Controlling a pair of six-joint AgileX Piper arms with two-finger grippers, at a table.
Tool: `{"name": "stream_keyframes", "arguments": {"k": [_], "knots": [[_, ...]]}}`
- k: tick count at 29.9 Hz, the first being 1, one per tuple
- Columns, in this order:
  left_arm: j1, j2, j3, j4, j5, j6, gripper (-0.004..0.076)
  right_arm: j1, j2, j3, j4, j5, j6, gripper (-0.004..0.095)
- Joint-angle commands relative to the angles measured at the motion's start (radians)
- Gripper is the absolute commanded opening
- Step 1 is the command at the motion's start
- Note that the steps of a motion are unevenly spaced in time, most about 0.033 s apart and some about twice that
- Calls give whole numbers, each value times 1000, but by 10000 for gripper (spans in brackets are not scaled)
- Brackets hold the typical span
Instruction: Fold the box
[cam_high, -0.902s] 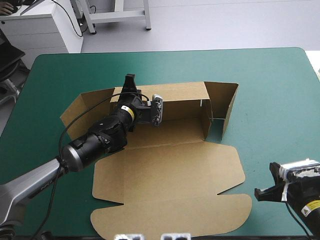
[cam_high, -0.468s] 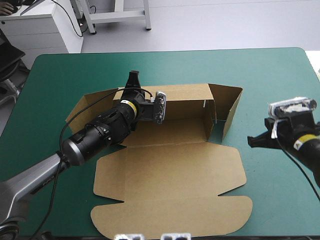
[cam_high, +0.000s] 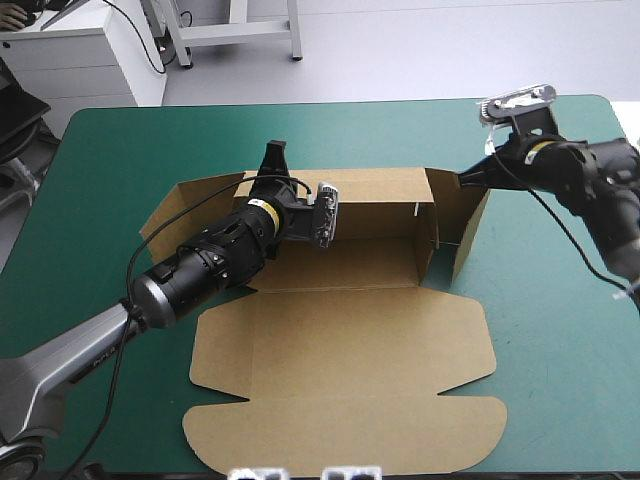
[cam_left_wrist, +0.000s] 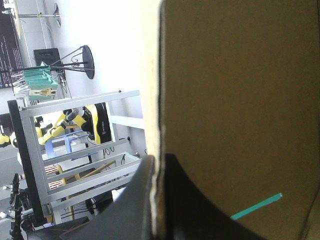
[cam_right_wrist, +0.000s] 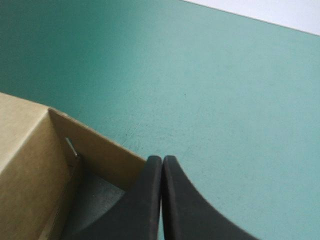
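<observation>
Table (cam_high: 150, 140): teal-green cover, rounded corners, unevenly lit. Beyond its far edge: pale grey floor (cam_high: 420, 50), a white cabinet (cam_high: 90, 60) off the far left corner, and grey metal frame legs (cam_high: 240, 35) (upper part out of view). Left wrist view: white wall (cam_left_wrist: 115, 45), grey metal rack (cam_left_wrist: 87, 99).

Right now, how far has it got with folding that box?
Perhaps halfway. Done: the back wall stands upright. In hand: the left arm's fingers pinch that wall's top edge; the right arm's fingers, shut, sit at the raised right flap. To do: the left flap splays outward and the lid lies flat.
</observation>
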Motion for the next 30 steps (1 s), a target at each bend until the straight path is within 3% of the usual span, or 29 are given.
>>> {"name": "stream_keyframes", "arguments": {"k": [1, 6, 8, 13, 17, 21, 25, 30], "knots": [[-3, -33, -33, 17, -48, 0, -6, -2, 85, -116, -16, 17, -32, -14], [-3, -33, -33, 17, -48, -1, -6, -9, 168, -152, -6, 26, -43, -14], [-3, -33, -33, 17, -48, -1, -6, -25, 177, -152, 53, 48, -66, -14], [-3, -33, -33, 22, -48, -1, -6, -71, 173, -152, 229, 169, -199, -14], [19, -33, -33, 20, -54, -1, -6, -76, 166, -130, 262, 255, -236, -14], [56, -33, -33, 10, -51, -5, -6, -76, 107, -44, 323, 221, -282, -14], [56, -33, -33, 10, -63, -5, -6, -73, 27, 78, 471, 130, -420, -14], [56, -33, -33, 7, -95, -5, -6, -71, -4, 188, 627, 114, -561, -14]]}}
